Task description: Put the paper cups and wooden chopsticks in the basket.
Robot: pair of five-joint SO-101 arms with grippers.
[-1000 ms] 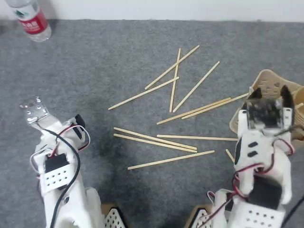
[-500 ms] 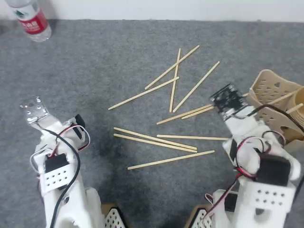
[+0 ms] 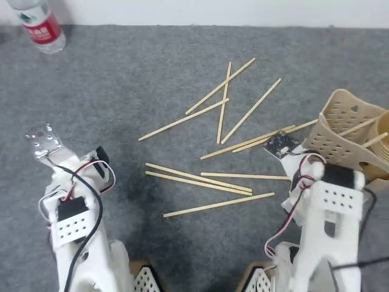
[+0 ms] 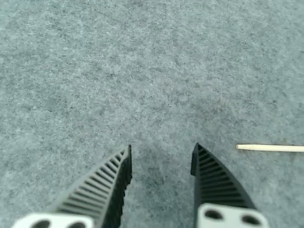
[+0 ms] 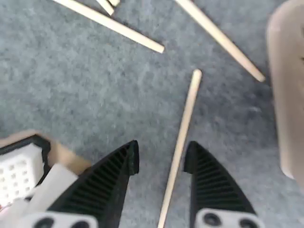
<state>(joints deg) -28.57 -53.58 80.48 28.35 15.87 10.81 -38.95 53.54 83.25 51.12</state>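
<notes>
Several wooden chopsticks (image 3: 206, 179) lie scattered on the grey carpet in the middle of the high view. The tan basket (image 3: 340, 121) stands at the right edge with a few chopsticks (image 3: 358, 126) sticking out of it. My right arm (image 3: 328, 194) leans down just left of the basket. My right gripper (image 5: 161, 146) is open low over the carpet, with one chopstick (image 5: 184, 118) lying between its fingers and the basket wall (image 5: 287, 95) close beside. My left gripper (image 4: 161, 151) is open over bare carpet at the lower left, near a chopstick tip (image 4: 270, 148).
A plastic water bottle (image 3: 39, 24) lies at the back left corner by the white wall. Both arm bases stand at the front edge. Other chopsticks (image 5: 109, 23) lie just beyond the right gripper.
My right arm has swung from over the basket to the left and dipped down to the carpet beside it. The left arm has not moved.
</notes>
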